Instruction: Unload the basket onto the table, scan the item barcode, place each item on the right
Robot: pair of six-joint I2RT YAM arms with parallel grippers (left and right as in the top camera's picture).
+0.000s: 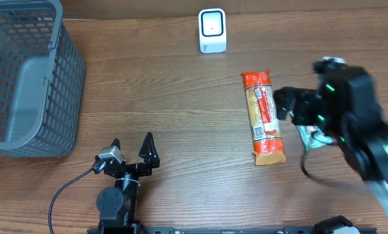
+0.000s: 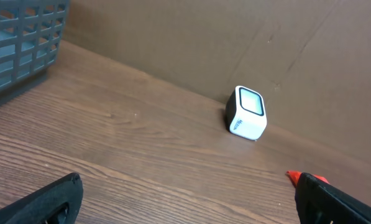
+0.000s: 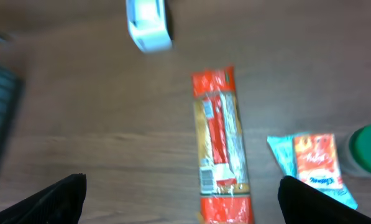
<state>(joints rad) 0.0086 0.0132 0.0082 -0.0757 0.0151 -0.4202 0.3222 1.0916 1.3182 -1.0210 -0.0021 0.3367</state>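
The long orange-red snack packet (image 1: 264, 117) lies flat on the wooden desk (image 1: 181, 97), right of centre, with its length running from the near side toward the far edge. A red label panel runs down its middle and a white printed patch sits near its lower end; the right wrist view is too blurred to make out any bars there. Beyond its far end and a little to the left, near the back edge, stands the small white barcode scanner (image 1: 212, 30), well apart from the packet. Just right of the packet lies a smaller teal-edged orange pouch (image 3: 316, 165), and beside that shows part of a green round object (image 3: 368, 149). The right gripper (image 3: 180, 183) hangs above the packet's right side with its jaws spread wide and nothing between them. The left gripper (image 1: 132, 138) sits low at the near-left of the desk, likewise spread and holding nothing. A grey plastic basket (image 1: 64, 84) occupies the far-left corner.
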